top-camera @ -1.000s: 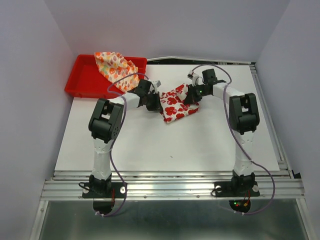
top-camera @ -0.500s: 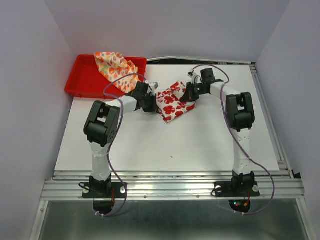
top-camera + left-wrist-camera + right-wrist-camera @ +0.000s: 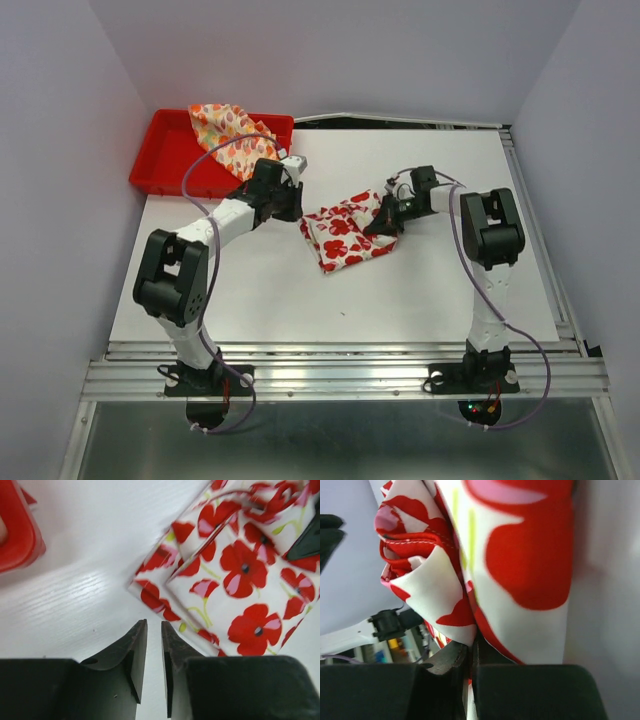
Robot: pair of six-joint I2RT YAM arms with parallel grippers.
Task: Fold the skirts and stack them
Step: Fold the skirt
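From above, the red-flowered skirt [image 3: 343, 232] lies part-folded on the worktop [image 3: 400, 290], my right jaws at its right edge, my left jaws just off its left corner; the cream skirt [image 3: 228, 128] sits bunched over the red tray [image 3: 160, 165]. Only my left wrist shows those jaws narrowly parted and empty. Only my right wrist shows its jaws clamped on a cloth edge; dragging that side with the other corner free could, I judge, slide the fold open
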